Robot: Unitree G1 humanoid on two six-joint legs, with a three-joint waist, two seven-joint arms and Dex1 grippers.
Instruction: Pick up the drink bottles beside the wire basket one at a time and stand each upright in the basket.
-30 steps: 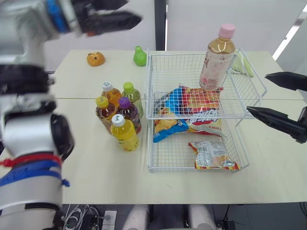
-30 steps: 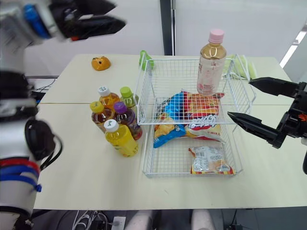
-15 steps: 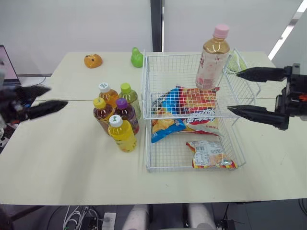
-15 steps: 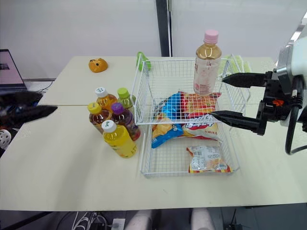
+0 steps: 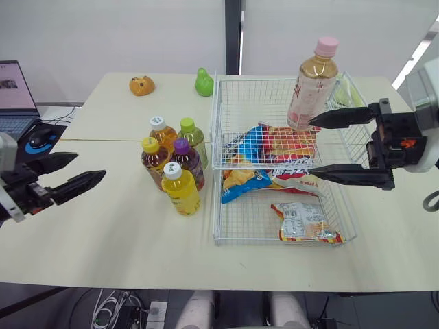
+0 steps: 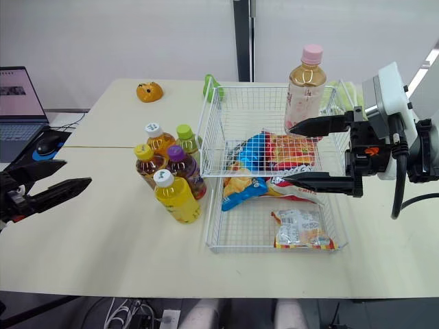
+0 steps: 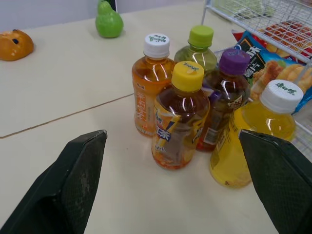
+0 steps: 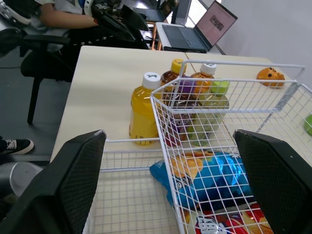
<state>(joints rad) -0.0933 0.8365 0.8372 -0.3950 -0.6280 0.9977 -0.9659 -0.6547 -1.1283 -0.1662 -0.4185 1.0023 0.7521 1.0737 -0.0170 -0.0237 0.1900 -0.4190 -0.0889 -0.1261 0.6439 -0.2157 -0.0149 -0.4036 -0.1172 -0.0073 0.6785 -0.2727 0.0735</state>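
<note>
Left pincer [image 5: 90,166] dropped low, right pincer [image 5: 311,147] — over basket [image 5: 281,240]

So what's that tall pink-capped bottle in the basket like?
The pink-capped bottle is tall, clear plastic, holding pale amber drink, with a whitish-pink label around its body. It stands upright on the upper shelf of the white wire basket, in the far right corner. The right gripper is open, with one fingertip close to the bottle's lower part; whether they touch cannot be judged.

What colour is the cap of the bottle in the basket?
Pink cap; clearest in the right eye view.
</note>
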